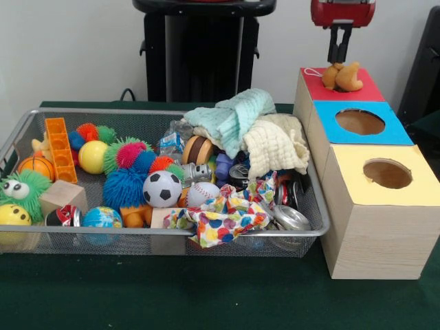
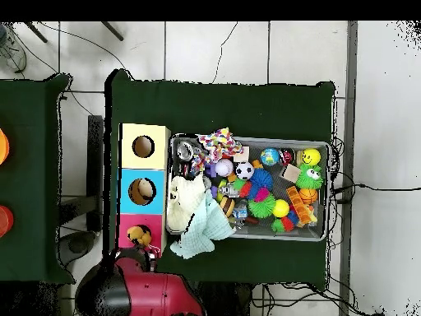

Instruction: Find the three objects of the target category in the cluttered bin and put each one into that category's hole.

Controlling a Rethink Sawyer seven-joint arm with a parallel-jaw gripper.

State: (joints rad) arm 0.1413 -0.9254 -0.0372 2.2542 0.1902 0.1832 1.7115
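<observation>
An orange and tan plush toy (image 1: 342,77) lies on the red-topped box (image 1: 357,93), over its hole; it also shows in the overhead view (image 2: 138,237). My gripper (image 1: 338,60) hangs straight above the toy, with its tips at the toy's top. The wire mesh bin (image 1: 172,232) stands left of the boxes, full of clutter. In the bin, a pale tan soft shape (image 1: 40,146) peeks out behind an orange block. An orange lump (image 1: 135,216) lies under the blue spiky ball. In the overhead view, something pale (image 2: 146,190) shows inside the blue box's hole.
The blue-topped box (image 1: 395,130) and the yellow-topped box (image 1: 344,168) stand in line in front of the red one. The bin holds a teal cloth (image 1: 237,113), a cream cloth (image 1: 275,144), a soccer ball (image 1: 162,189), spiky balls (image 1: 127,182), a green fuzzy googly-eyed ball (image 1: 20,189) and cans (image 1: 292,218).
</observation>
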